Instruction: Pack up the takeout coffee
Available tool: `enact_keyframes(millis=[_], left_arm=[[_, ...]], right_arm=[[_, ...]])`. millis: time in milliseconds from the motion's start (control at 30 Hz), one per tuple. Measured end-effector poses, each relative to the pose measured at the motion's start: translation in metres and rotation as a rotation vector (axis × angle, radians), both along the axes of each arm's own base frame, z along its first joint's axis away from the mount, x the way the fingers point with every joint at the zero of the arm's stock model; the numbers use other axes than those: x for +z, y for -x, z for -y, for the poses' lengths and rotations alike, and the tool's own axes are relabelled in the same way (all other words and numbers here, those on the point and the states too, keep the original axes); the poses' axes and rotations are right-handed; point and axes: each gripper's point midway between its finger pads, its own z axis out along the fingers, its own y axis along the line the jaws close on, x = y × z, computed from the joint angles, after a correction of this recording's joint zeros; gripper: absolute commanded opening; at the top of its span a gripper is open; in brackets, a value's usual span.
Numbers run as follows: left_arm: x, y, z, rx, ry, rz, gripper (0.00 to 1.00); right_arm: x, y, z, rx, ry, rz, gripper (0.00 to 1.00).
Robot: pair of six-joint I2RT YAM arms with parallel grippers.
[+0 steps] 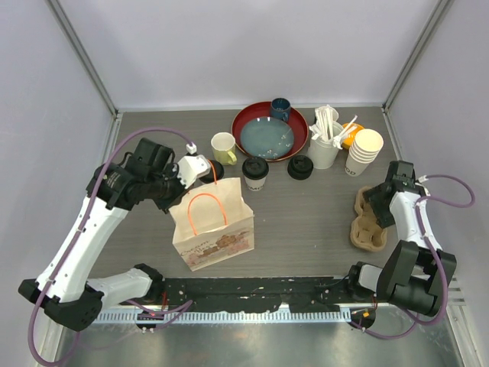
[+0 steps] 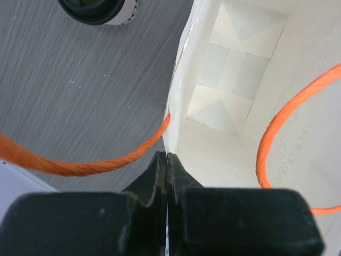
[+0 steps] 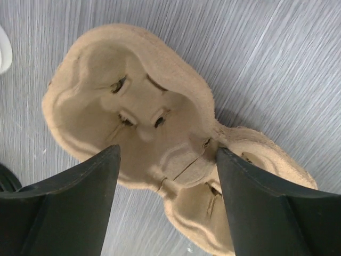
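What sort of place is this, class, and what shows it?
Probably a robot test cell staged as a café takeout counter: white enclosure walls, a paper bag, a lidded coffee cup and a pulp cup carrier.

- One takeout coffee cup (image 1: 255, 173) stands upright on the grey table (image 1: 306, 222), just behind the upper right corner of the paper bag (image 1: 212, 222) and in front of the red plate (image 1: 241, 126). Its tapered cream-white wall carries a small dark print, and a round black lid is pressed on top. In the left wrist view the same cup (image 2: 98, 8) shows at the top edge, outside the bag.
- A loose black cup (image 1: 299, 167) lid lies near the cup, to its right and apart from it, also on the table.
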Motion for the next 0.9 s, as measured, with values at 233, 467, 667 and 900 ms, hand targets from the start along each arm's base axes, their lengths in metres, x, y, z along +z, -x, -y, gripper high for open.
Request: enact_keyframes(millis=[233, 467, 667, 900], left_arm=[[0.0, 0.0, 0.0, -0.004, -0.009, 0.005, 0.0], [0.0, 0.0, 0.001, -0.012, -0.016, 0.008, 0.0], [-0.001, 0.0, 0.001, -0.014, -0.019, 0.009, 0.0], [-0.001, 0.001, 0.002, -0.02, -0.023, 0.012, 0.0]], right_arm=[[0.007, 0.015, -0.021, -0.016, -0.112, -0.061, 0.93], [0.006, 0.031, -0.038, -0.211, -0.226, -0.11, 0.93], [0.021, 0.025, -0.033, -0.384, -0.229, 0.004, 0.9], [0.005, 0.029, -0.026, -0.498, -0.203, 0.04, 0.84]])
